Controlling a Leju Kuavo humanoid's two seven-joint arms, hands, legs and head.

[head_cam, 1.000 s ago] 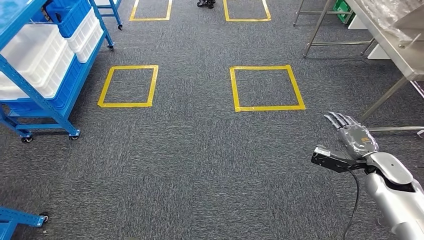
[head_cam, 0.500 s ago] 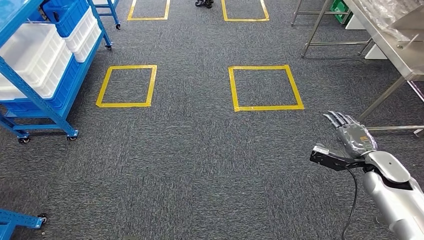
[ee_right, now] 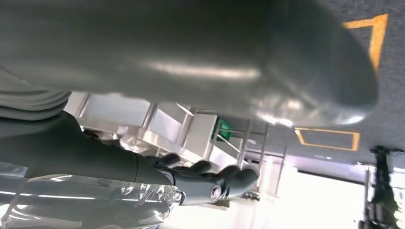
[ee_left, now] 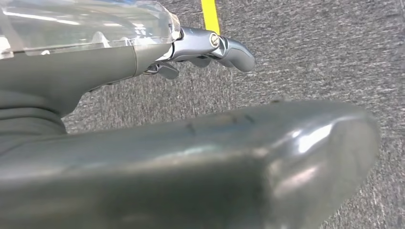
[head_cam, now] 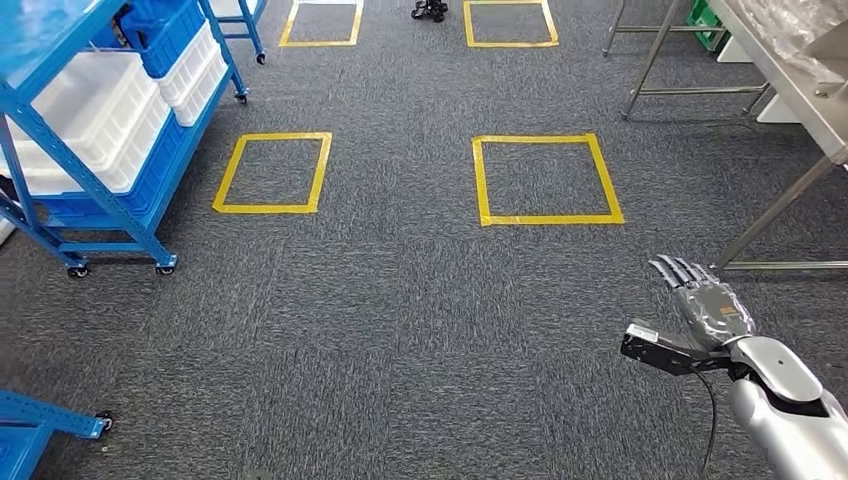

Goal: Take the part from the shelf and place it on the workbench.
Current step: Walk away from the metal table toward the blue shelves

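The blue shelf (head_cam: 80, 180) stands on wheels at the left of the head view, holding white bins (head_cam: 85, 110) and a blue bin (head_cam: 165, 30); I cannot make out the part in them. The steel workbench (head_cam: 800, 80) runs along the far right edge. My right hand (head_cam: 705, 305) hangs low on the right over the carpet, fingers straight and apart, holding nothing. In its wrist view the right hand (ee_right: 191, 71) has dark fingers (ee_right: 215, 183) stretched out and bare. My left hand (ee_left: 200, 143) hangs over the carpet with its fingers (ee_left: 224, 45) extended and nothing in them.
Grey carpet carries yellow tape squares, one near the shelf (head_cam: 265, 209) and one towards the bench (head_cam: 550, 218). Bench legs (head_cam: 770, 215) slant down at the right. A second blue frame's foot (head_cam: 40, 425) juts in at the lower left. A dark object (head_cam: 430, 8) lies far ahead.
The whole picture has shifted a little right and down, so the camera moved. My right hand keeps the same spread pose, slightly lower in the picture.
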